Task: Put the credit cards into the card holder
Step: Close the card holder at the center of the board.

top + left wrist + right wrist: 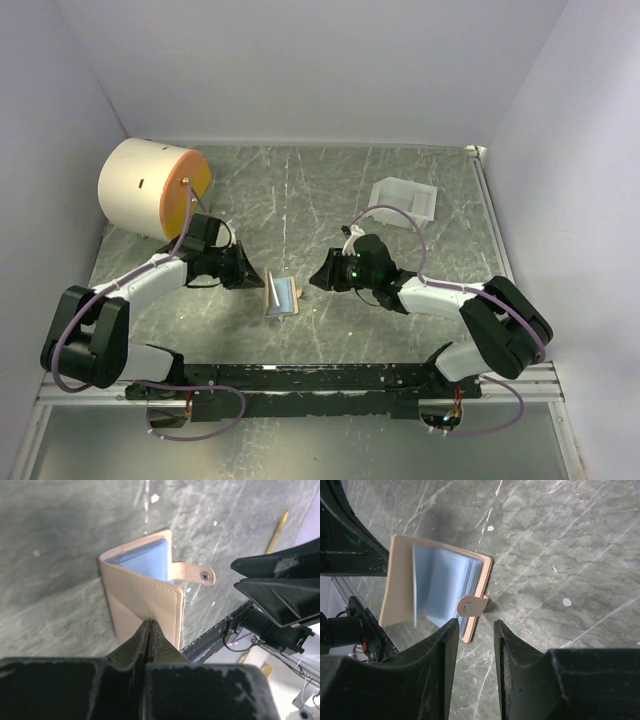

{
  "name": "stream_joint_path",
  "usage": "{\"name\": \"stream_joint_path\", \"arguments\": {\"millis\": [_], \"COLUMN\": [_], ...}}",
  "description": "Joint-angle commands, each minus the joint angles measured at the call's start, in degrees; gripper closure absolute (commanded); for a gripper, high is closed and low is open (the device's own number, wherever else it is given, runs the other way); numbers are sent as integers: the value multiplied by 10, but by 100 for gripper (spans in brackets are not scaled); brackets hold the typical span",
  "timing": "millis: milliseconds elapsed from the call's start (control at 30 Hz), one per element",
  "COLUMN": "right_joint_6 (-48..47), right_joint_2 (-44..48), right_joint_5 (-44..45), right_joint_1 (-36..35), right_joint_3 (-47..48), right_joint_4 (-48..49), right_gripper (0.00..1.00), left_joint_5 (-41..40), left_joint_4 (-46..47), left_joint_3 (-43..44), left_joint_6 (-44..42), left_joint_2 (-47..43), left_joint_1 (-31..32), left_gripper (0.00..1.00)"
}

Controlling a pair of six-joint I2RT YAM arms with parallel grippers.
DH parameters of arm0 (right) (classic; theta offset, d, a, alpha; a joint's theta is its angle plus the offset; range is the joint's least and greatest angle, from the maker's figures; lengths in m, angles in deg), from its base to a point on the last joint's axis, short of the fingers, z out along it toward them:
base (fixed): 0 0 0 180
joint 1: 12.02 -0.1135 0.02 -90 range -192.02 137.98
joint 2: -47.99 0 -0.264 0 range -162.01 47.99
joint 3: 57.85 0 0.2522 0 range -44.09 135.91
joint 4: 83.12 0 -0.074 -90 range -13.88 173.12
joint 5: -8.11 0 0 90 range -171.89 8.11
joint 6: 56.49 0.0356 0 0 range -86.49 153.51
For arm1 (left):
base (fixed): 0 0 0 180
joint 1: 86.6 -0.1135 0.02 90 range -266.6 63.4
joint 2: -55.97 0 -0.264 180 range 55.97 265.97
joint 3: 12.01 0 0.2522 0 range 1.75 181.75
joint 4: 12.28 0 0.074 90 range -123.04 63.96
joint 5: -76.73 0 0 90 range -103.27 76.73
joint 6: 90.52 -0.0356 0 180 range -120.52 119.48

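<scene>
Here we are over the counter [300, 190], and the card holder [283, 295] sits just short of the middle, a touch toward 6 o'clock from above, lying on its back with the front cover raised. The left hand [252, 277] comes in from the holder's 9 o'clock and its fingers are pressed right together, pushing against the outer face of the tan cover; the left wrist view shows the two tips meeting on that outer face. Inside, the pale blue pockets [445, 585] fan out, a little blurred in the right wrist view. The snap tab [472, 605] sticks out past the cover's edge toward the right hand [318, 280], which hangs at the holder's 3 o'clock with its fingers parted and nothing between them, tips just beside the tab but not on it. Far off at 10 o'clock lies a big cream cylinder [150, 188] with an orange face, and at 1 o'clock rests a white tray [405, 200], well apart from both hands.
</scene>
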Motion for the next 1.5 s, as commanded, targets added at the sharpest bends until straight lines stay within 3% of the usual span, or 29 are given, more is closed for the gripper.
{"name": "stream_joint_path", "arguments": {"millis": [0,300,500,700,1233,1467], "right_joint_6": [1,4,8,16,52,67], "right_joint_2": [-4,-27,-42,-61,-109,-141], "right_joint_5": [-26,-73,-49,-48,-80,-105], "right_joint_1": [5,5,6,5,6,5], "right_joint_3": [7,8,24,33,35,49], "right_joint_4": [24,73,41,38,97,121], "right_gripper": [66,67,83,81,72,72], "left_joint_5": [35,19,11,34,-8,-4], "left_joint_4": [65,105,119,152,128,138], "left_joint_3": [9,14,13,4,0,-12], "left_joint_6": [7,2,-6,5,-6,2], "left_joint_2": [19,82,112,135,129,131], "left_joint_1": [30,48,50,51,51,52], "left_gripper": [92,89,89,89,90,90]}}
